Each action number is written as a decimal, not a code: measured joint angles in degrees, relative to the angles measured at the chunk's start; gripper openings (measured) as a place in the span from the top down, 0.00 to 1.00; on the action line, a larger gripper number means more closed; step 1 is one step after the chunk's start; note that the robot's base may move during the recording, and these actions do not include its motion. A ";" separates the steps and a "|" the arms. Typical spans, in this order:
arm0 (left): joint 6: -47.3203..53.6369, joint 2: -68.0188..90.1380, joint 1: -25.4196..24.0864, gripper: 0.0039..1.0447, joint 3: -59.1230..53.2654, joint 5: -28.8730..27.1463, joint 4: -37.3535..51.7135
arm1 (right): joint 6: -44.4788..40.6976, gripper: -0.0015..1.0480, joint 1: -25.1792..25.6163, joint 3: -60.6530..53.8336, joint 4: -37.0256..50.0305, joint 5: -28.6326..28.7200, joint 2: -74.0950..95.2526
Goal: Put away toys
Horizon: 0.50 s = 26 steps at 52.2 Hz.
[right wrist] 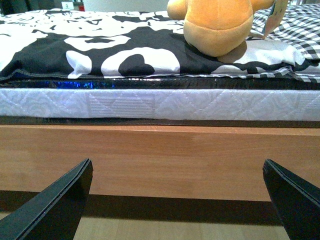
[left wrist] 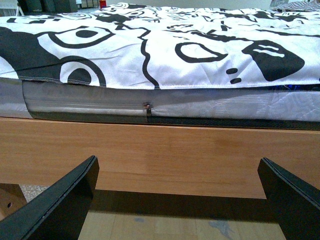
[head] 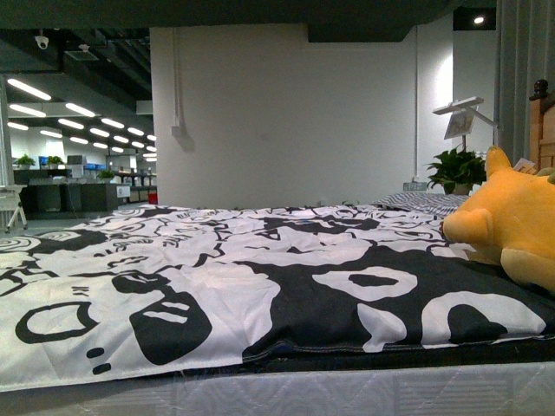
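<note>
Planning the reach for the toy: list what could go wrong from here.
The left gripper and right gripper are open and low, facing the wooden bed frame; a straight advance would likely hit it. The plush toy lies on the patterned duvet, so a grasp might pinch fabric too.

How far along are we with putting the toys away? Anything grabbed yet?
Nothing looks done yet: the soft orange-yellow plush animal lies on the black-and-white patterned duvet. Nothing is in hand: the left gripper and right gripper are open and empty, low in front of the light wooden bed frame. Remaining: reach up, grasp the plush and carry it off; no storage spot is in view.
</note>
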<state>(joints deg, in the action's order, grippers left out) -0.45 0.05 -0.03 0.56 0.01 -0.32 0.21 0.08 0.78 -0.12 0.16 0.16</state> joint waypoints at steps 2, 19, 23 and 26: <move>-0.02 -0.02 0.00 0.05 0.00 -0.02 0.00 | 0.00 0.00 0.00 0.00 0.00 0.02 0.00; 0.00 -0.02 0.00 0.05 0.00 -0.02 -0.02 | 17.73 0.00 14.32 7.45 19.47 11.02 20.04; 0.00 -0.02 0.00 0.05 0.00 0.00 0.00 | 18.45 0.00 14.27 14.08 27.36 10.45 30.99; -0.02 -0.02 0.00 0.05 0.00 0.00 0.00 | 18.21 0.00 12.63 19.43 30.49 8.00 38.58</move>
<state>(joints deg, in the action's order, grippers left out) -0.47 0.03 -0.03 0.56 0.01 -0.32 18.41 12.71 20.21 30.37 8.16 38.74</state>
